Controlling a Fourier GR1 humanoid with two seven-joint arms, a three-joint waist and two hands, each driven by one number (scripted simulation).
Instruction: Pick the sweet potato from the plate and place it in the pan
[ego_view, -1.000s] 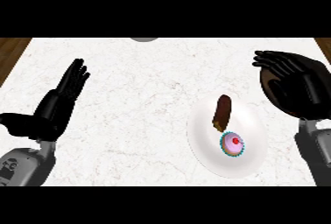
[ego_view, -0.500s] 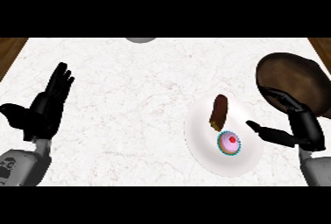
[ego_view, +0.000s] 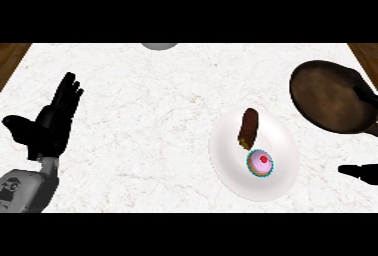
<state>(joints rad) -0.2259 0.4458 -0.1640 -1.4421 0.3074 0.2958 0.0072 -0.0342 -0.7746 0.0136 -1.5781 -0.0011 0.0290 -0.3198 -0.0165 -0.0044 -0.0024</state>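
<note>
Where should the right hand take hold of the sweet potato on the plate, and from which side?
Probably across the middle of the sweet potato, from above and from the right, where the right hand shows. It lies lengthwise on the white plate, long and narrow, so fingers can close across its short width. Its near end is close to the cupcake; stay above that end.

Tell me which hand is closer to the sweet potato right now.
Right. The right hand shows at the view's right edge, past the plate holding the sweet potato; the left hand rests far across the counter.
</note>
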